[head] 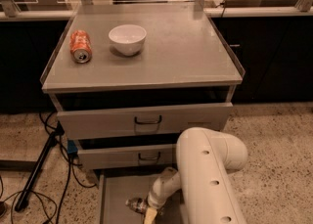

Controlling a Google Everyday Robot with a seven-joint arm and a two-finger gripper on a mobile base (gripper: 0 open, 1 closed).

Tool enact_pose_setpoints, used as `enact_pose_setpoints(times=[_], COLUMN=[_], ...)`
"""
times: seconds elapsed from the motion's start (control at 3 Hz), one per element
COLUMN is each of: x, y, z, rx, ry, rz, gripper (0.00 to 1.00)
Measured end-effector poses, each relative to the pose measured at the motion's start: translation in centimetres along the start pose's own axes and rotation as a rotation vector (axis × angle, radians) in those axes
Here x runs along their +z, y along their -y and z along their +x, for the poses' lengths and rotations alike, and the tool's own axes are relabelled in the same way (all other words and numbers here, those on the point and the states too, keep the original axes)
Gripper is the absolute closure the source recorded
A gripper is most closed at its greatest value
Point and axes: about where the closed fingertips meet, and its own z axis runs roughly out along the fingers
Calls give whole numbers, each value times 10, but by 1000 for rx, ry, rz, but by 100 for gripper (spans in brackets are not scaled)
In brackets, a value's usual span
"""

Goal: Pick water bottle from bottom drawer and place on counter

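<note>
Gripper [147,211] low in flat grey bottom drawer [115,199], touching clear water bottle [134,203], grasp unclear.

The hand [148,212] in the bottom drawer [115,194] is cut off below, partly hiding the water bottle [132,202].

Thick, glossy cream-white arm [210,169], rounded like a bent tube, dotted along its side with small dark round holes. Narrows to a slimmer white wrist link. Ends in a darker gripper [145,211] with a tan tip, low inside the bottom drawer [115,198].
</note>
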Motion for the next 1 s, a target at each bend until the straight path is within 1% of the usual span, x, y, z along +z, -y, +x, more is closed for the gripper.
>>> enact_pose_setpoints(times=[0.67,1.0], x=[0,0], y=[0,0], z=[0,0], rx=[0,0], ry=[0,0], rz=[-1,-1], gripper=[51,74])
